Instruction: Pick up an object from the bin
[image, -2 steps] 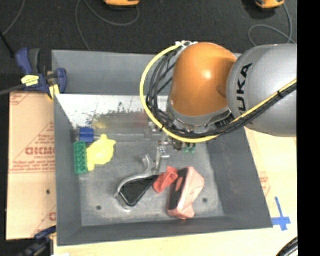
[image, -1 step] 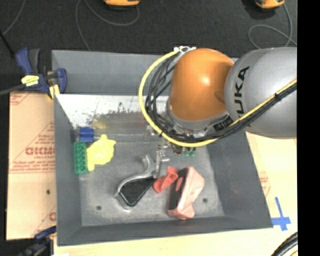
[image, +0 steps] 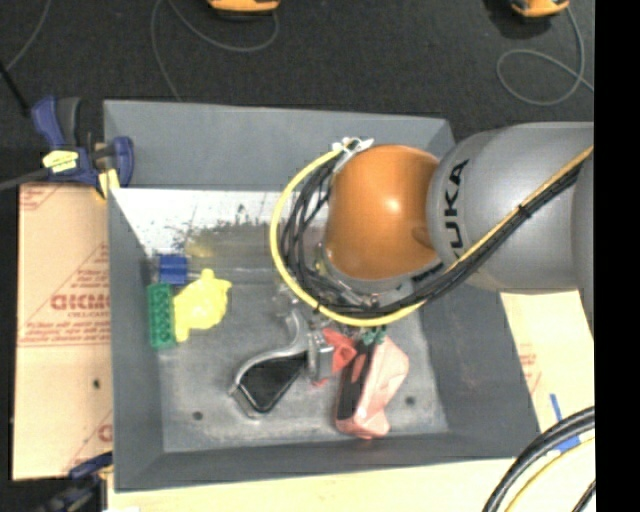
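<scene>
The claw (image: 318, 350) is low in the near-middle of the bin (image: 280, 140), tucked under the arm's (image: 510, 210) orange cover (image: 375, 210) and its loop of cables. Whether it is open or closed cannot be told from here, and nothing can be seen in its hold.

Three things lie closest to it. A black scoop with a silver rim (image: 265, 382) is just to the left. A small red piece (image: 340, 347) is right beside the claw. A pink lump (image: 382, 388) lies to the right with a dark strip (image: 349, 388) along its side. These crowd together, so they are the likely candidates for the pick.

That crowding is the main risk, I think. A closing claw could catch the red piece and the scoop's handle at once, or nudge one aside and come up with nothing. The scoop's smooth, curved rim looks likely to slip. The pink lump seems soft and may sag or drag the dark strip along.

Well apart, by the left wall, sit a yellow toy (image: 203, 302), a green brick (image: 160, 315) and a blue block (image: 172, 268), out of harm's way.

The bin's floor is grey, scuffed metal with dark specks near the far wall. Around the bin lies a dark surface (image: 350, 60) with thin cords (image: 232, 46) looping across it.
</scene>
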